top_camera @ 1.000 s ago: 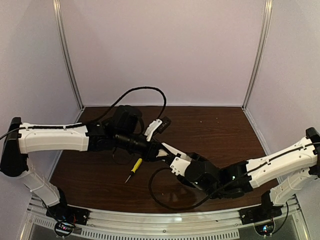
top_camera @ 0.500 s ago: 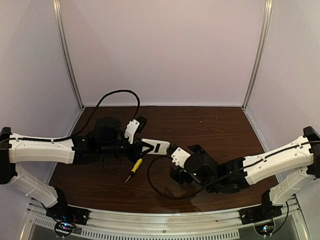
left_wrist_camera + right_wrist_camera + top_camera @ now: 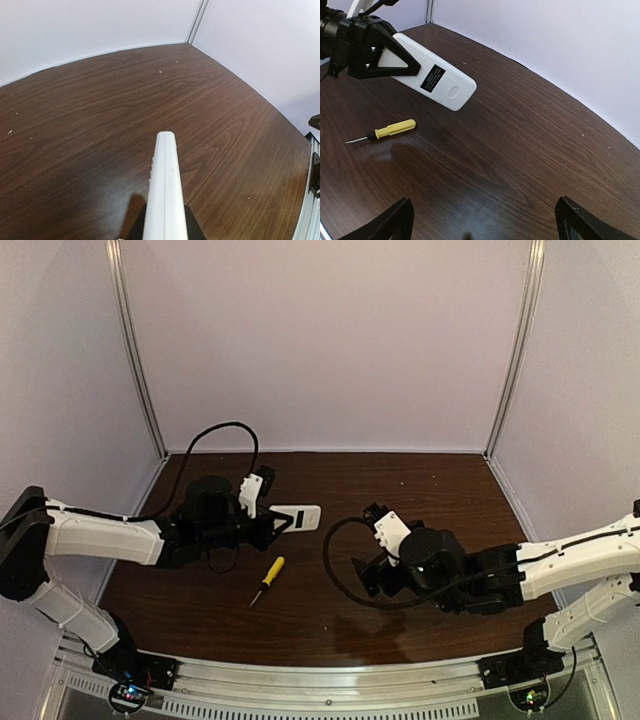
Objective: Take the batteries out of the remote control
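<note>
Above the left half of the dark wooden desk, the left claw keeps the small white rectangular remote control clamped by one end, while the right claw has backed away wide and empty, so the batteries, nowhere visible, probably remain inside.

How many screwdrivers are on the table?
1. The yellow screwdriver lies on the table, near the left gripper holding the remote control. Another might be hidden under the arms.

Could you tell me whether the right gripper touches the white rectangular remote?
Apart: right wrist view shows bare brown table between the right gripper and white rectangular remote.
</note>
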Robot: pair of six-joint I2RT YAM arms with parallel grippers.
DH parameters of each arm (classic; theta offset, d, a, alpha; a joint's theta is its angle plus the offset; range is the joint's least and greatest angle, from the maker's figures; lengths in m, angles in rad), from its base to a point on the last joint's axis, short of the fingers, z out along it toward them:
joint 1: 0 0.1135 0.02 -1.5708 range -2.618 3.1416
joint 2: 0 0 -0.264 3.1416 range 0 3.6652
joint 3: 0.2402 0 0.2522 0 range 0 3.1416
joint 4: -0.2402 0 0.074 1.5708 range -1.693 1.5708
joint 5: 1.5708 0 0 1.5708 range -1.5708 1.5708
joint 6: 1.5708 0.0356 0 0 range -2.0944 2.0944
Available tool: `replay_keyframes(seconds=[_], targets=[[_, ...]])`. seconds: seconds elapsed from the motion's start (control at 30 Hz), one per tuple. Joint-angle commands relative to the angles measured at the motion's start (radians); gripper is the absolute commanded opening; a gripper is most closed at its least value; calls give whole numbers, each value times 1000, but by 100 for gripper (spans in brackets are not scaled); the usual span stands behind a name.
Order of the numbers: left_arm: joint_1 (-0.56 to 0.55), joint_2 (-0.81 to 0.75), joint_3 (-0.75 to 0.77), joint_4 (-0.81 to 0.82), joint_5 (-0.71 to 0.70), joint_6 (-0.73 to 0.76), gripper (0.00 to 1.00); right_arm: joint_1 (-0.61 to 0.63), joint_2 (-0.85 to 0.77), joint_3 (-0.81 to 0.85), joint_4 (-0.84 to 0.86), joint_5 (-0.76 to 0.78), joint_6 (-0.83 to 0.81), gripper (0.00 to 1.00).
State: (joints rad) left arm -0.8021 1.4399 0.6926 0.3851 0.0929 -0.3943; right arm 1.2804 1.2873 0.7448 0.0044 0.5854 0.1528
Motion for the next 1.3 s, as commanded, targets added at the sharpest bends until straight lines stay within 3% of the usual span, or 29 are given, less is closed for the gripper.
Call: replay_keyframes(seconds=[0.0, 0.27, 0.77, 1.27], targets=[[1, 16, 22, 56, 10, -16, 0, -11, -70, -22, -95, -18, 131, 100], [4, -67, -68, 143, 57, -60, 0, -46, -153, -50, -149, -89, 254, 100], [4, -147, -201, 292, 145, -176, 0, -47, -197, -36, -224, -50, 465, 100], [4, -122, -168, 240, 228, -171, 0, -47, -128, 46, -423, -80, 563, 100]])
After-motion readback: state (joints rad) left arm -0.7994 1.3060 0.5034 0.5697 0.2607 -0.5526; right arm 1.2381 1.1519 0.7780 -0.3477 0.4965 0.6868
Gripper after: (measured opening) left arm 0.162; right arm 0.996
